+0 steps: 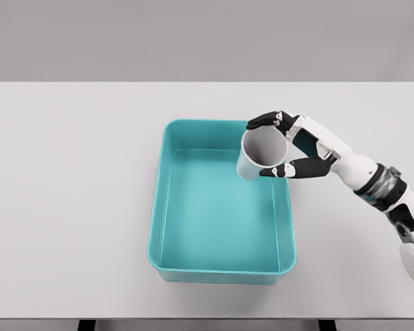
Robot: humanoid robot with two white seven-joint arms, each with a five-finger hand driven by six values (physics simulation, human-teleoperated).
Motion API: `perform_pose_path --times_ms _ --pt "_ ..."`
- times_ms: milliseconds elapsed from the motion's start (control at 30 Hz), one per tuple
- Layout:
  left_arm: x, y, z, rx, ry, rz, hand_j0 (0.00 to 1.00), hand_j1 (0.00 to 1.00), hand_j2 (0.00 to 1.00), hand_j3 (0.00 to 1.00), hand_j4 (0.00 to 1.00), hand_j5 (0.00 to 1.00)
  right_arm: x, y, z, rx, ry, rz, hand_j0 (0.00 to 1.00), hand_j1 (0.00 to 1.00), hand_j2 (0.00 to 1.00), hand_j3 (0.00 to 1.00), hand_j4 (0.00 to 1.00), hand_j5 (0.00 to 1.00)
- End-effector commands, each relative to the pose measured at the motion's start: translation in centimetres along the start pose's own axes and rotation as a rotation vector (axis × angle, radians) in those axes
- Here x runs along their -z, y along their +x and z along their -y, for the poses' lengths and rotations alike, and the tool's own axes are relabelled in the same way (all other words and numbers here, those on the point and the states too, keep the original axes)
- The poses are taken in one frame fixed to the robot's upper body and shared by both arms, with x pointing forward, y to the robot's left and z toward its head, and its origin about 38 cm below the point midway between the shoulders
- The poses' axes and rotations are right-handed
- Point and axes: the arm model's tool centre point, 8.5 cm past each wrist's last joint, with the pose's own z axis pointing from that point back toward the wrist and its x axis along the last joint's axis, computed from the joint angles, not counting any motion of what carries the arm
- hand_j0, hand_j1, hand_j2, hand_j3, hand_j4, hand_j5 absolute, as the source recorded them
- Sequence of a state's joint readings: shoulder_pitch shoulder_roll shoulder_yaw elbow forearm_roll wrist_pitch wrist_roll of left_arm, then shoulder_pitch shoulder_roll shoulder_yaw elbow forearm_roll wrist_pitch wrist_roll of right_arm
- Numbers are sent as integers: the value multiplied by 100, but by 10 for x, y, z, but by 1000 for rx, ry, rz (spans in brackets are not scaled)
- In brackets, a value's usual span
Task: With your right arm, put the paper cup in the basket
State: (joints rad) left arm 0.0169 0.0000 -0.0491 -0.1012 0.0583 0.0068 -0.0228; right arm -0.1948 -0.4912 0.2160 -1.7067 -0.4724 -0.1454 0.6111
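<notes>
A white paper cup (259,154) is held upright over the far right corner of a teal basket (164,200), its open mouth facing up. My right hand (270,146) is shut on the cup, fingers curled over the far side of the rim and the thumb (290,169) pressed on the near side. The right arm reaches in from the lower right across the basket's right wall. The cup's base hangs inside the basket's outline; whether it touches the floor I cannot tell. The left arm is out of view.
The basket is a deep rectangular tub in the middle of a white table (69,193). The table's front edge runs along the bottom of the picture. A grey wall stands behind.
</notes>
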Motion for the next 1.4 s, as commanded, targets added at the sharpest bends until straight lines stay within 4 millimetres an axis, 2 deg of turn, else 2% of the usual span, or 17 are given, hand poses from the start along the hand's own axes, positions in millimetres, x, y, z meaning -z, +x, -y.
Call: perform_pose_path --times_ms 0,100,300,400,600,767,1367 --pt "0 0 0 0 0 1 100 100 100 100 100 100 0 -1 0 15 2 -19 72 72 72 72 72 72" --pt "0 0 0 0 0 1 100 100 100 100 100 100 7 3 2 10 20 -25 72 72 72 72 72 72" --pt "0 0 0 0 0 1 100 100 100 100 100 100 9 2 2 18 25 -41 72 72 72 72 72 72" --pt "0 0 0 0 0 1 100 100 100 100 100 100 19 5 2 17 45 -43 72 72 72 72 72 72" --pt "0 0 0 0 0 1 100 100 100 100 100 100 22 1 -2 30 51 -45 72 72 72 72 72 72" --pt "0 0 0 0 0 -1 100 100 100 100 100 100 35 -8 -8 29 71 -59 72 72 72 72 72 72" --pt "0 0 0 0 0 -1 100 100 100 100 100 100 57 -30 -33 59 86 -71 72 72 72 72 72 72"
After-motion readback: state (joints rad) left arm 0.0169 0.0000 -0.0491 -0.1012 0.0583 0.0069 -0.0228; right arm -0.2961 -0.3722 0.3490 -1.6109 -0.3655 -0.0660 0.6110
